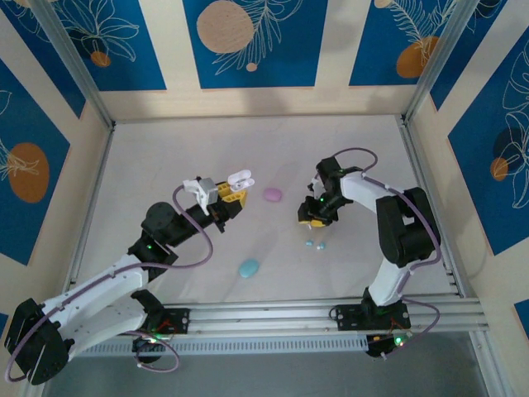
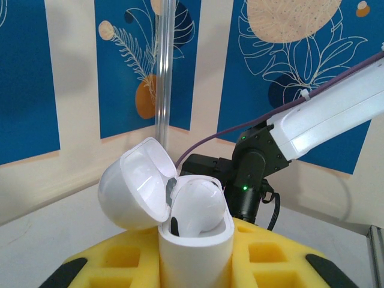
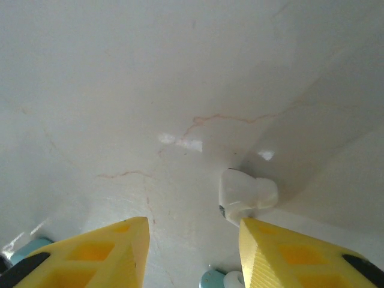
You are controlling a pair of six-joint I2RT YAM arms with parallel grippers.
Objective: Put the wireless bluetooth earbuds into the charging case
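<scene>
My left gripper (image 1: 225,195) is shut on an open white charging case (image 2: 195,249), held upright off the table. Its lid (image 2: 135,183) is swung back to the left. One white earbud (image 2: 198,204) sits in the case. My right gripper (image 1: 315,217) hangs open just above the table. In the right wrist view, a second white earbud (image 3: 246,195) lies on the table at the tip of the right finger (image 3: 282,252), not between the jaws. A cyan earbud (image 3: 213,279) peeks in at the bottom edge. Two cyan earbuds (image 1: 315,245) lie just near of the right gripper.
A closed pink case (image 1: 273,195) lies mid-table between the two grippers. A closed cyan case (image 1: 249,268) lies nearer the front rail. Aluminium posts and patterned walls ring the table (image 1: 165,165). The right arm (image 2: 324,114) crosses the left wrist view behind the case.
</scene>
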